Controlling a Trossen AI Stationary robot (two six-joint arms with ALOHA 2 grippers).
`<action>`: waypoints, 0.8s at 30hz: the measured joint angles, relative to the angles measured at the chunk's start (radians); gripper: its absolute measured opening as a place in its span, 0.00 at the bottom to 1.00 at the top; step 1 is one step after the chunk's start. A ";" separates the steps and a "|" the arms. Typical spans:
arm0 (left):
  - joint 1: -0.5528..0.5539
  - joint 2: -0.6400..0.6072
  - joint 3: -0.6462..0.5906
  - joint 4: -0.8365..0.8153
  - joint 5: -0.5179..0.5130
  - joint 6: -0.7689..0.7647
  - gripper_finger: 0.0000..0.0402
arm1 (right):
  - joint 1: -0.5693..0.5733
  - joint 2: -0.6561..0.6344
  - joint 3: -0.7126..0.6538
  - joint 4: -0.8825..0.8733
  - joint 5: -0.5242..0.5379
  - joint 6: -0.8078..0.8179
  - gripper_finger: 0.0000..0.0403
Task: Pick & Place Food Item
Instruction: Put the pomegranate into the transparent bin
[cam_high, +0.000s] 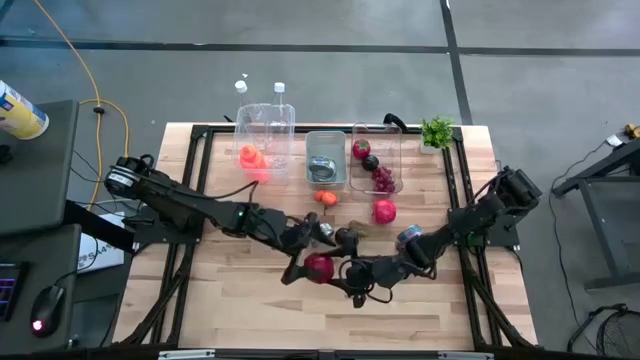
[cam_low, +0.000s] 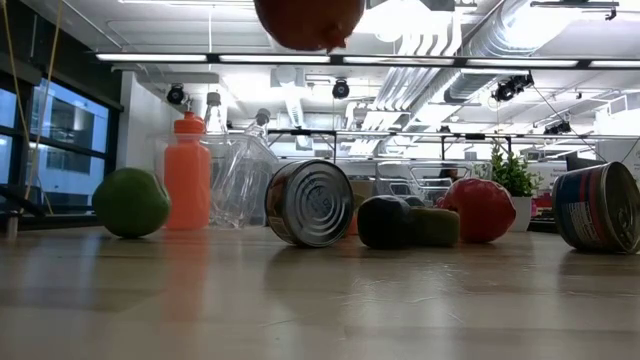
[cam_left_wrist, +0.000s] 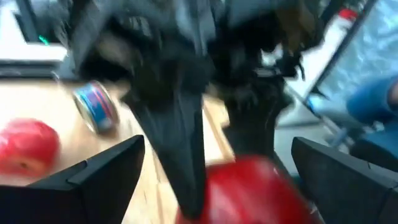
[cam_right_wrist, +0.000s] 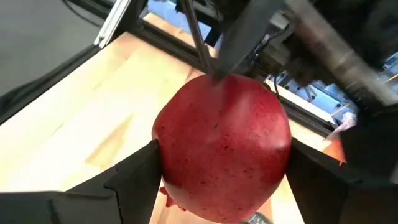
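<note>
Over the desk (cam_high: 250, 300), near its front middle, both arms meet at one red pomegranate (cam_high: 319, 267), held clear of the wood. Step in hand: a handover. Right claw (cam_right_wrist: 221, 205) has its fingers pressed on either side of the fruit, gripping it. Left claw (cam_left_wrist: 208, 186) stands wide open around it, not holding. Judgement: the next move calls for the left claw backing clear, then the right carrying the fruit toward the clear bins (cam_high: 375, 160).
</note>
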 joint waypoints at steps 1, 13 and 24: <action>-0.004 -0.002 0.002 0.005 -0.019 0.001 0.98 | 0.000 0.000 0.000 -0.004 -0.002 0.000 0.70; -0.024 -0.033 -0.002 -0.010 -0.071 0.136 0.99 | 0.018 -0.003 0.002 -0.218 0.267 0.227 0.70; -0.025 -0.101 -0.003 -0.091 -0.055 0.108 1.00 | 0.034 -0.135 0.005 -0.611 0.756 0.516 0.70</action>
